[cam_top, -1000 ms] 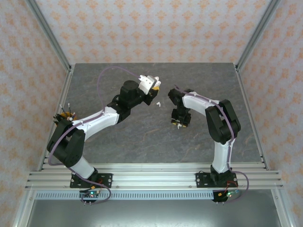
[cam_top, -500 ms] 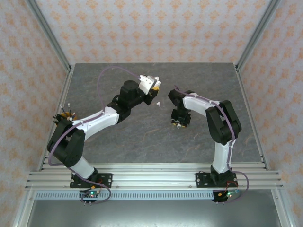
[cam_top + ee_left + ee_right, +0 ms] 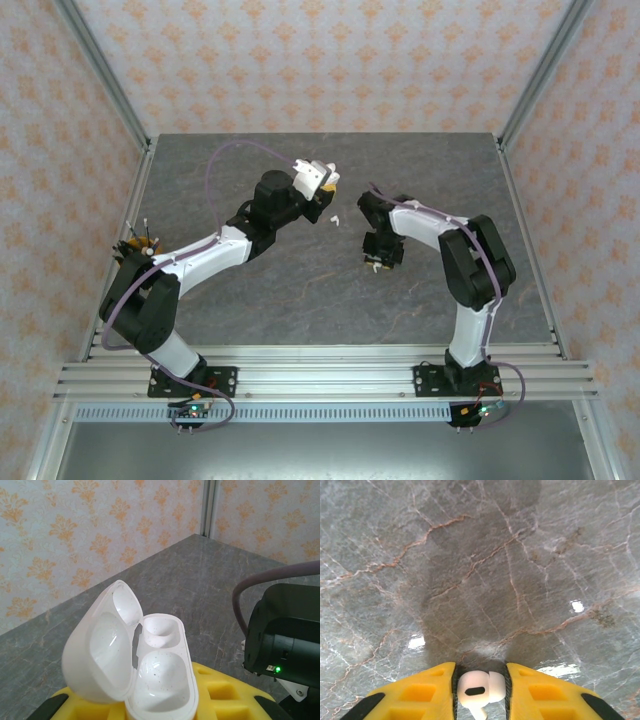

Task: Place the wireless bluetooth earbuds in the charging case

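The left gripper [image 3: 318, 178] is clenched on the open charging case [image 3: 162, 680], both wells empty. The right gripper [image 3: 480, 672] seems to pinch a white earbud [image 3: 477, 690] just above the table [image 3: 480, 555] — carry it over level, stem down, and lower it slowly into a well.
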